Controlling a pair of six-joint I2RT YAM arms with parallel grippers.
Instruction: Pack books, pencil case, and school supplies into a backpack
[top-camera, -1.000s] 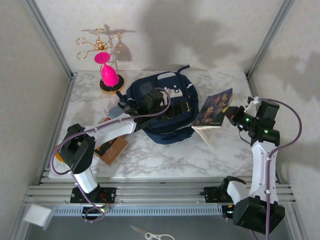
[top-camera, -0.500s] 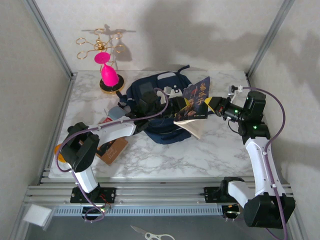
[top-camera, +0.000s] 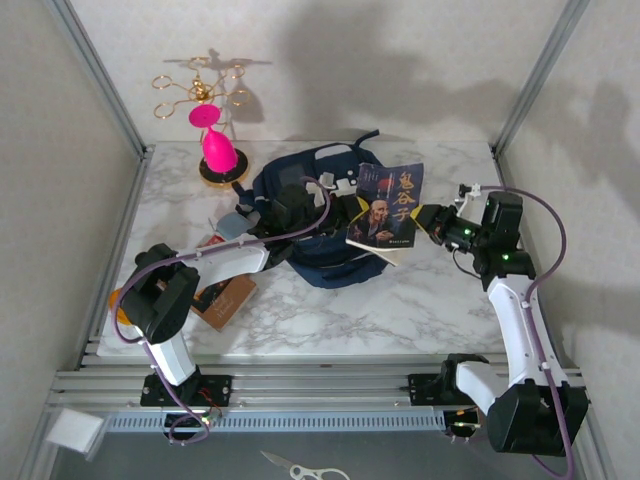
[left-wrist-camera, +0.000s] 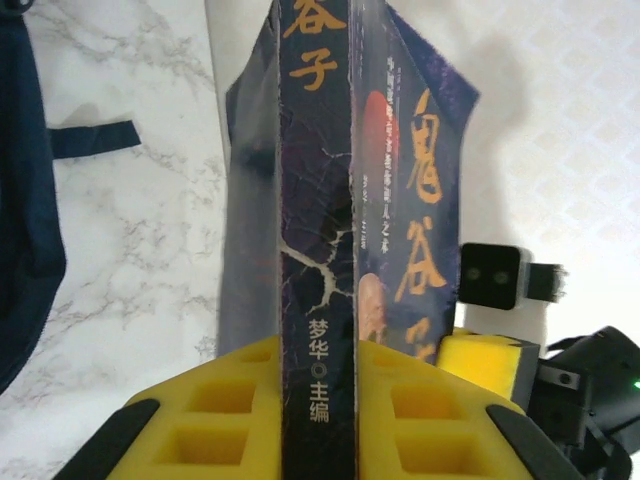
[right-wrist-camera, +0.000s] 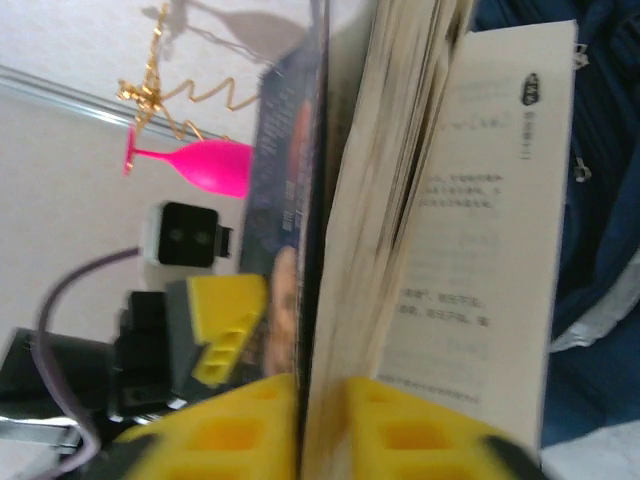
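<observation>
I am looking at a white marble table (top-camera: 330, 310) with grey veins. At its far left corner a gold wire stand (top-camera: 200, 85) is rising from a dark round base (top-camera: 222, 176), and a pink stemmed glass (top-camera: 215, 140) is sitting at this stand, its wide part low, just over the base. The right wrist view is also showing me the pink glass (right-wrist-camera: 200, 165), blurred. In front of the table, silver metal rails (top-camera: 330, 385) are running across. Below them, scissors (top-camera: 300, 466) are lying, and a small white block (top-camera: 75, 430) is resting at the left.
</observation>
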